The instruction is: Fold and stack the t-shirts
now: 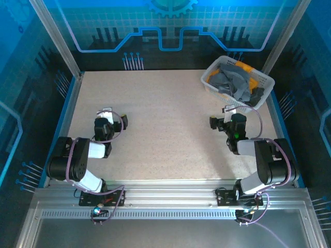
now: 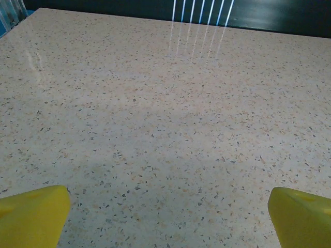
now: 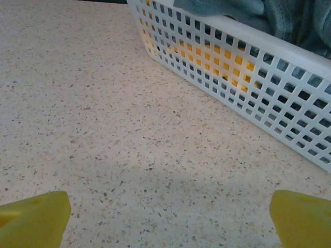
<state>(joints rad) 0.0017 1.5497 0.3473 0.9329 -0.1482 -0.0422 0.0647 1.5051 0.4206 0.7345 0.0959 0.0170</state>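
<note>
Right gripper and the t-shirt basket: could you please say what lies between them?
Bare table, from the right gripper to the basket holding the t-shirts, seen in the right wrist view.

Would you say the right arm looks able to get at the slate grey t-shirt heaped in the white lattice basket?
Probably yes: the right arm's fingers are open and face the white plastic lattice basket across bare speckled table, and the slate grey cloth t-shirt lies on top, uncovered.
</note>
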